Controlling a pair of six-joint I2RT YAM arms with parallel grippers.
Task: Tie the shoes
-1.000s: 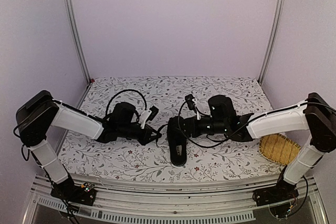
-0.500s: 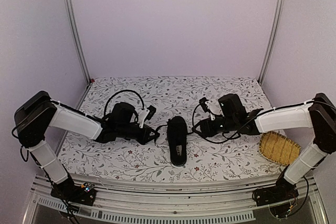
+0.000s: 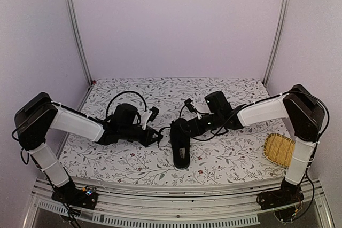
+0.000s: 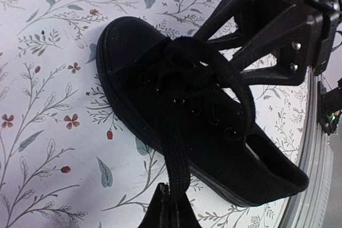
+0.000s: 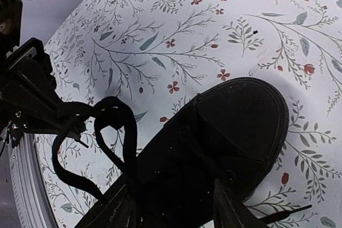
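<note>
Shows the shoe lying lengthwise on a floral cloth, heel toward the arm bases, toe pointing away. Finds the left gripper just left of the laced part, clamped on a flat lace running straight from its tips up to the crossing over the eyelets. Stays as it was over the last second.

Marks the real change on the other side. Shows the right gripper back at the shoe, after hanging over it a second ago and then drawing well out to the right half a second ago. Suggests a finished pull on a lace and a return for a fresh hold, so probably mid-knot. Shows no bow. Cannot confirm a tightened first knot.

Shows the right jaws spread, gripping nothing, straddling the laced upper in the right wrist view, with the toe ahead and to the right of them. Places a slack loop of lace beyond those jaws, toward the left gripper's side, near but not between them.

Leaves a woven basket well off to the right.
</note>
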